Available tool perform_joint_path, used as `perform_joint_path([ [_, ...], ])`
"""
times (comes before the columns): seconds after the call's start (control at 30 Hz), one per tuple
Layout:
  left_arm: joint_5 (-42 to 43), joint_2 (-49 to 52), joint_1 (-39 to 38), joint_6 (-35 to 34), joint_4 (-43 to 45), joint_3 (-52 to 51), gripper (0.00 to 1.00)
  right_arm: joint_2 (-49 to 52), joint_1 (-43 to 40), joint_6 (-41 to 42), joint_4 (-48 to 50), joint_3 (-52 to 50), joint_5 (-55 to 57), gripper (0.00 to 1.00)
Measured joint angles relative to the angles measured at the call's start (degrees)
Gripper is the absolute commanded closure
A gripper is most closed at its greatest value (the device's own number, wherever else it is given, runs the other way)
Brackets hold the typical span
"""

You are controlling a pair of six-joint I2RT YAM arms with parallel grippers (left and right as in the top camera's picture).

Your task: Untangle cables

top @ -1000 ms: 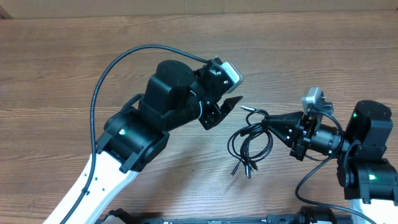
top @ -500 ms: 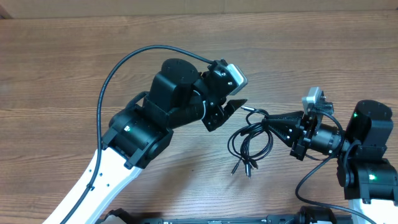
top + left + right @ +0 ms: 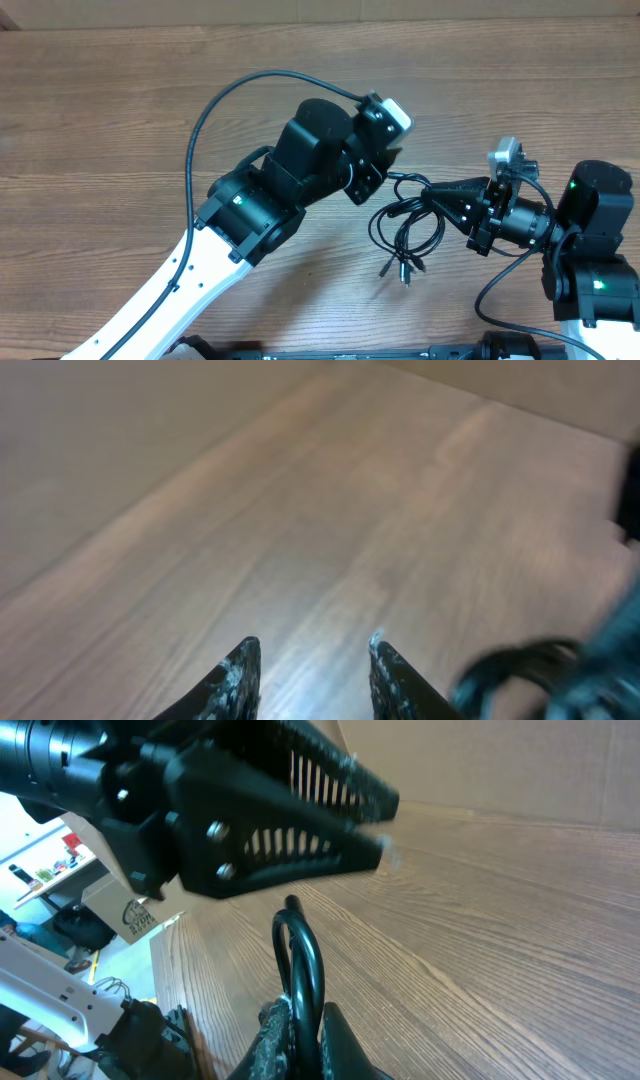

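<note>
Honestly this looked like the very start of the untangling, the "get a second hand on it" step. The bundle of thin black cables (image 3: 405, 228) with small metal-tipped plugs hung as a loose knot of loops above the brown wood-grain table (image 3: 120, 110), right between the two arms, with the plug ends (image 3: 402, 270) trailing off toward the near edge. The right gripper (image 3: 430, 193) was clamped tight on one loop at the right side of the bundle; its wrist camera showed the cord pinched between the fingers and arching up out of them. The left gripper (image 3: 312, 678) was part-way parted with nothing but bare wood between the fingers, and the cables were only a blur off to its lower right, so no grab yet on that side. Pose-wise, the left arm stretched diagonally from the near-left corner with its wrist angled toward the top-left of the bundle, tips just beside the upper loop. The right arm came in from the right edge, pointing left. My guess for the next move: the left needs to shift over a strand, close on it, then pull away from the right so the loops open.
</note>
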Motion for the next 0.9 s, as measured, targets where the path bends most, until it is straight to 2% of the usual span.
perform_joint_path([
  [0.17, -7.21, 0.00, 0.00, -4.02, -0.04, 0.00, 0.70, 0.00, 0.00, 0.50, 0.00, 0.00, 0.31, 0.96],
  [0.3, -9.44, 0.00, -0.31, -5.95, -0.04, 0.00, 0.71, 0.00, 0.02, 0.92, 0.20, 0.00, 0.48, 0.96],
  [0.67, -10.64, 0.00, -1.77, -9.16, -0.39, 0.00, 0.77, 0.04, 0.00, 7.78, 7.08, 0.00, 1.70, 0.96],
  [0.9, -10.23, 0.00, -2.56, -11.08, 1.07, 0.00, 0.77, 0.07, 0.00, 10.95, 8.92, 0.00, 2.21, 0.96],
])
